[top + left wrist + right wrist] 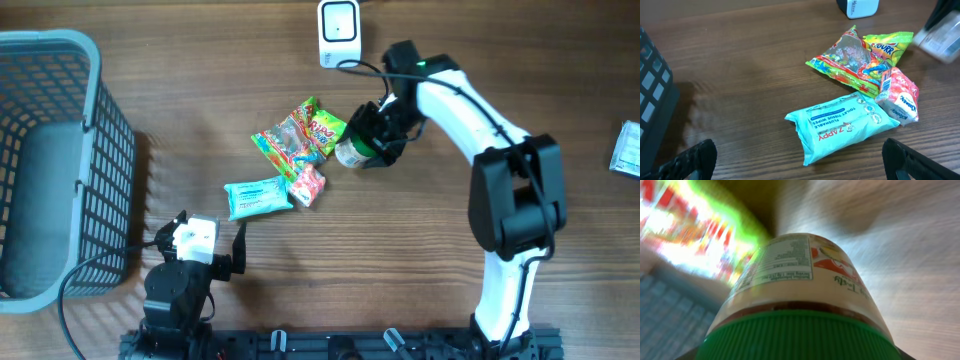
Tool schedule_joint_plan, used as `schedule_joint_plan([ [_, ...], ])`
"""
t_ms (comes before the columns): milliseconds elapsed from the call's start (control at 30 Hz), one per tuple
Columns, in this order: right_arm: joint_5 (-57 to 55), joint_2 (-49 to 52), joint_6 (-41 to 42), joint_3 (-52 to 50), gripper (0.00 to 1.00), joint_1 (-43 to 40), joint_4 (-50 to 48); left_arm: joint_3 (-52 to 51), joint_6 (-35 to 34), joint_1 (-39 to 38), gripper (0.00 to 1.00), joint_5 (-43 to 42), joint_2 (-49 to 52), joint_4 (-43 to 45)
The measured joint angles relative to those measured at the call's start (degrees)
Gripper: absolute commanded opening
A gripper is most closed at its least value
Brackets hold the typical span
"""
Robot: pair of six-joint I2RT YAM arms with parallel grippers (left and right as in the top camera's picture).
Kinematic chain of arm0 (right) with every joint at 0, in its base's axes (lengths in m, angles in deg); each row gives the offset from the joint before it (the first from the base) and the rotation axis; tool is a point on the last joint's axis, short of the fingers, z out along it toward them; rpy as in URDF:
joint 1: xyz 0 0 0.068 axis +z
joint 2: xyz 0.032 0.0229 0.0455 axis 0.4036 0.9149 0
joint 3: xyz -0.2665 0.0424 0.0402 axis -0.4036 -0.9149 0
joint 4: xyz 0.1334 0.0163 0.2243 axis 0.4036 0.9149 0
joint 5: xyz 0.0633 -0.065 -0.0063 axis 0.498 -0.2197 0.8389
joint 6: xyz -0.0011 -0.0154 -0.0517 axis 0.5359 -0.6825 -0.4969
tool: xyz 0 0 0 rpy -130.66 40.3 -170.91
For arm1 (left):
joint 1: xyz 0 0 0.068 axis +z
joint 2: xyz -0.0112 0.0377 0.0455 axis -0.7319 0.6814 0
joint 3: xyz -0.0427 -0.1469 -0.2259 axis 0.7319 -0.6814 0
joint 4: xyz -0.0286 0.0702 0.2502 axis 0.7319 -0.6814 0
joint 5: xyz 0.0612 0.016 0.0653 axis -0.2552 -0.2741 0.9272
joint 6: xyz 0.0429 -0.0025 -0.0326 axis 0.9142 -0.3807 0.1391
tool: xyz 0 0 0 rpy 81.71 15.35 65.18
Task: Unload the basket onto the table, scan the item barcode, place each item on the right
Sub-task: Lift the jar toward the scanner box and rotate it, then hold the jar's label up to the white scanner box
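Overhead, the right gripper [368, 140] clasps the green-capped bottle [350, 153], the white scanner [339, 33] at its 12 o'clock, nearer this arm. Left wrist: the left gripper [800, 162] gapes wide and empty, bottle far at 1 o'clock. Right wrist: cap toward lens, label uppermost.

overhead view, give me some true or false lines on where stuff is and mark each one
1. The right gripper holds the bottle. True.
2. The wipes lie in the basket. False: they lie on the table, to the right of the basket.
3. The left gripper is open and empty. True.
4. The bottle's cap is red. False: it is green.
5. The scanner sits among the snack packs. False: it stands apart from them, at the table's far edge.
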Motion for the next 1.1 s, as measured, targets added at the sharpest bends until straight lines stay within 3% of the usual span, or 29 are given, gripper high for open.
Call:
schedule_joint_plan([
  [100, 10.1, -0.2, -4.7, 0.0, 0.48, -1.7, 2.3, 0.0, 0.0, 0.0, 1.00, 0.0, 0.0, 0.0],
  [167, 15.3, -0.3, -5.9, 0.2, 0.42, -1.7, 5.9, 0.0, 0.0, 0.0, 1.00, 0.0, 0.0, 0.0],
  [367, 20.1, -0.3, -1.9, 0.3, 0.39, -1.4, 8.9, 0.0, 0.0, 0.0, 1.00, 0.0, 0.0, 0.0],
  [500, 5.8, -0.4, 0.3, 0.3, 0.39, -1.4, 0.8, 0.0, 0.0, 0.0, 1.00, 0.0, 0.0, 0.0],
  [567, -3.7, -0.4, 1.7, 0.4, 0.45, -1.6, 1.0, 0.0, 0.0, 0.0, 1.00, 0.0, 0.0, 0.0],
  [700, -24.6, -0.4, 5.2, 0.4, 0.47, -2.0, 1.6, 0.0, 0.0, 0.0, 1.00, 0.0, 0.0, 0.0],
  [733, -27.7, -0.4, 5.9, 0.4, 0.49, -2.1, 1.2, 0.0, 0.0, 0.0, 1.00, 0.0, 0.0, 0.0],
  [767, -30.6, -0.4, 6.9, 0.4, 0.73, -2.1, 0.7, 0.0, 0.0, 0.0, 1.00, 0.0, 0.0, 0.0],
  [833, -32.8, -0.4, 7.3, 0.4, 0.93, -2.1, 0.7, 0.0, 0.0, 0.0, 1.00, 0.0, 0.0, 0.0],
  [900, -34.1, -0.5, 7.5, 0.4, 1.00, -2.1, 0.5, 0.0, 0.0, 0.0, 1.00, 0.0, 0.0, 0.0],
  [1100, -35.0, -0.7, 0.2, 4.9, 1.00, -2.2, 5.4, 0.0, 0.0, 0.0, 1.00, 0.0, 0.0, 0.0],
])
